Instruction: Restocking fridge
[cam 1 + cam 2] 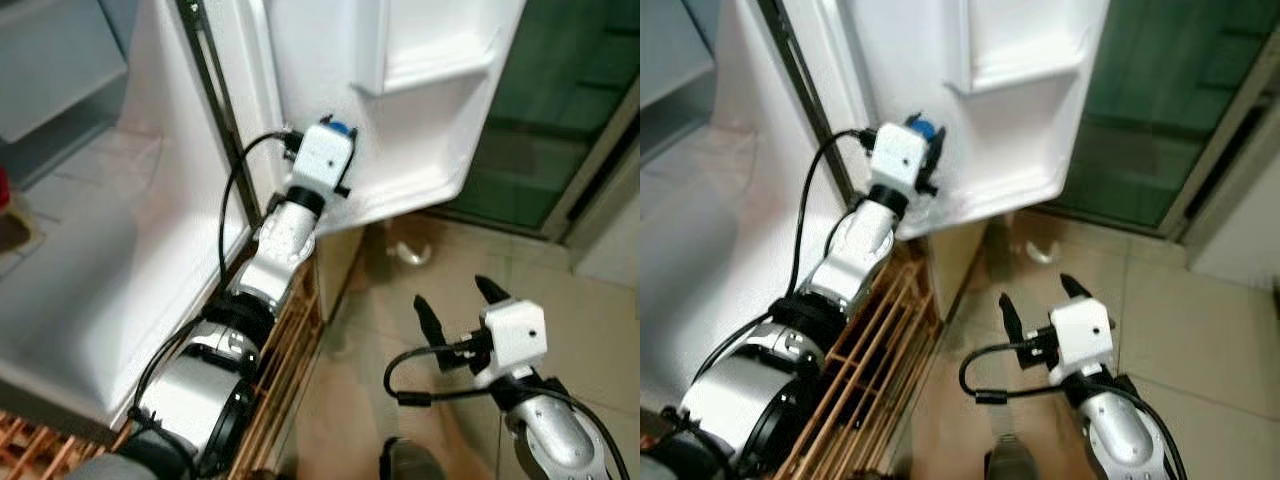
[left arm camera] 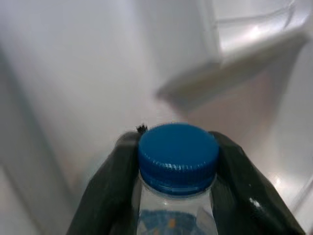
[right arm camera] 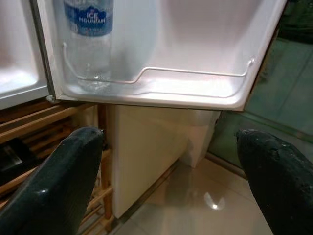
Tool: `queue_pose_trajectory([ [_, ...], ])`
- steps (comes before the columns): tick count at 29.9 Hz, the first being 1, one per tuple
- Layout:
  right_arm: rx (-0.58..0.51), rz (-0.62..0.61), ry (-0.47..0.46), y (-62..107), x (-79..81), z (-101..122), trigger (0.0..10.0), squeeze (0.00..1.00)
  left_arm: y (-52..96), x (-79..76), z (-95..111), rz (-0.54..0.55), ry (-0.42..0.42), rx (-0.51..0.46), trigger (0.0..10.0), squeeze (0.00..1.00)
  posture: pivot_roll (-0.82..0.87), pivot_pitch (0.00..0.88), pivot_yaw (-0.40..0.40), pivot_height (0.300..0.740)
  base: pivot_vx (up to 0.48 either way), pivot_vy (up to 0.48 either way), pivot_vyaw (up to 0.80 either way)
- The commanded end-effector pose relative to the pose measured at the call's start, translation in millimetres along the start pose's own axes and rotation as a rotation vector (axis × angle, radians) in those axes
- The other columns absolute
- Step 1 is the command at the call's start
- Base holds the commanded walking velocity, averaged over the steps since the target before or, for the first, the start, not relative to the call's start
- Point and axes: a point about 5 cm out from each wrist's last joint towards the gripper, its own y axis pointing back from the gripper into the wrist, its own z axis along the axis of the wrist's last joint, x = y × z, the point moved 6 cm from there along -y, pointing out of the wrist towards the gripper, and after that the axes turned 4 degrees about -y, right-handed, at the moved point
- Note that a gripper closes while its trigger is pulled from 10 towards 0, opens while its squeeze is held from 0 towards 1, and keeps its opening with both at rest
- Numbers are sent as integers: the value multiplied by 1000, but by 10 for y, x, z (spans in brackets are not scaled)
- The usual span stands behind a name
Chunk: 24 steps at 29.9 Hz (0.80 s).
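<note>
A home kitchen corner: a small white fridge (image 1: 120, 300) stands open on a wooden slatted rack (image 1: 875, 350), its door (image 1: 420, 110) swung right over a glossy beige tiled floor (image 1: 1180, 330); a green glazed door (image 1: 560, 110) lies far right.

The clear bottle (image 3: 89, 44) has a blue cap (image 2: 178, 155) and a blue label with white lettering. White fridge door (image 3: 195, 58), black fingers (image 3: 54, 181), tan wooden rack (image 1: 875, 370), beige floor tiles (image 1: 420, 300).

My left arm reaches forward and up, its hand (image 2: 177, 161) clamped tight. My right hand (image 1: 458, 318) hangs low, fingers spread.
</note>
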Motion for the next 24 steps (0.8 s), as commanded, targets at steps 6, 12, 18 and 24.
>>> queue_pose_trajectory([
  [6,-13,16,11,-21,4,73,10000,0,-51,98,-296,74,225,209,10000,0,-288,55,102,740,0,0,0],
  [12,-16,28,11,-36,20,85,10000,0,-104,134,-348,125,393,285,10000,1000,-290,53,103,740,0,0,0],
  [18,-18,22,17,-51,-21,96,10000,0,-332,269,91,127,398,145,10000,1000,-296,40,102,740,0,0,0],
  [24,-18,22,23,-79,-60,85,10000,0,-362,262,275,83,444,68,10000,1000,-283,6,95,740,0,0,0],
])
